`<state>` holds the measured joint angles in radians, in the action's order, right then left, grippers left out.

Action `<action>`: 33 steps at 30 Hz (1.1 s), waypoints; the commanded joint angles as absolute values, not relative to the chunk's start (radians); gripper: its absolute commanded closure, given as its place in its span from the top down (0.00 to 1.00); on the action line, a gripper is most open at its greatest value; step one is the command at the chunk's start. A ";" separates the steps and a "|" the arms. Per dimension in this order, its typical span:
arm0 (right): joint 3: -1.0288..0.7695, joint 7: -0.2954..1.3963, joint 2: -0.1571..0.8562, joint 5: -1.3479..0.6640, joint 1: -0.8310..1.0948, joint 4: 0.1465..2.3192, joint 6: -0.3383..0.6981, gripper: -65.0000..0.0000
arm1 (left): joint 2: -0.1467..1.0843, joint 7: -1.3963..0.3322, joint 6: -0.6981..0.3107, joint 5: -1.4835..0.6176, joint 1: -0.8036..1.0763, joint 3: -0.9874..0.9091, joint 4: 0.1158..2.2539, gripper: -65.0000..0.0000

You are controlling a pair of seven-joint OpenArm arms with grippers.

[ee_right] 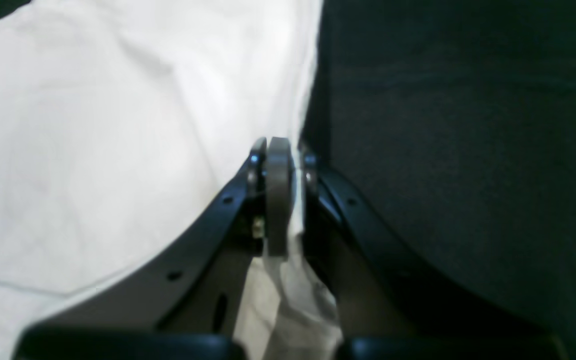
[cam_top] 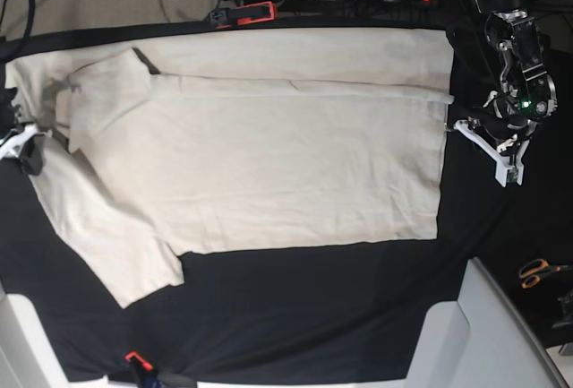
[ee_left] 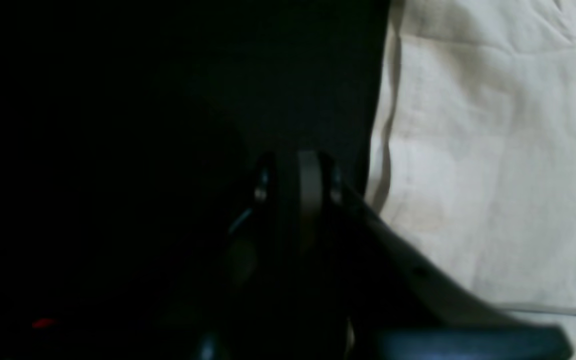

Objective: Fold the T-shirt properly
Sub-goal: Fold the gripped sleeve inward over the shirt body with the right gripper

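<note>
our right gripper pinches the shirt edge; the left gripper looks nearly closed, seemingly empty. one long fold is in; the rest remains.

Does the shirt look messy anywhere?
Yes. The T-shirt has one long side folded over, but the sleeve at the near left still sticks out flat at a slant, so the shape isn't a tidy rectangle.

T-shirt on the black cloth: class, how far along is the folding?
Done: the T-shirt's far long edge is folded over. In hand: the right tool pinches an edge of the fabric; the left tool sits beside the hem. Left: near sleeve still spread, remaining folds.
</note>
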<state>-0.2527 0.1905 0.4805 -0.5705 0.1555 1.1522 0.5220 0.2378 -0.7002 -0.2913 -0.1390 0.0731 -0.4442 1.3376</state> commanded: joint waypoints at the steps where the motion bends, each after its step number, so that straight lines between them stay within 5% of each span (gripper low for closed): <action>1: -0.275 0.194 0.490 -0.584 0.160 1.193 0.530 0.00 | 0.251 -0.687 -0.292 -0.145 0.064 -0.449 1.356 0.12; 16: -0.351 0.400 0.406 -0.584 0.202 1.308 0.529 0.03 | 0.251 -0.687 -0.292 -0.145 0.058 -0.449 1.356 0.12; 23: -0.374 0.472 0.404 -0.584 0.189 1.431 0.529 0.45 | 0.251 -0.685 -0.292 -0.145 0.062 -0.449 1.354 0.12; 28: -0.363 0.562 0.415 -0.565 0.053 1.382 0.490 0.49 | 0.252 -0.684 -0.292 -0.145 0.062 -0.449 1.354 0.12; 33: -0.361 0.604 0.407 -0.383 -0.196 1.092 0.575 0.49 | 0.251 -0.684 -0.292 -0.145 0.062 -0.449 1.354 0.12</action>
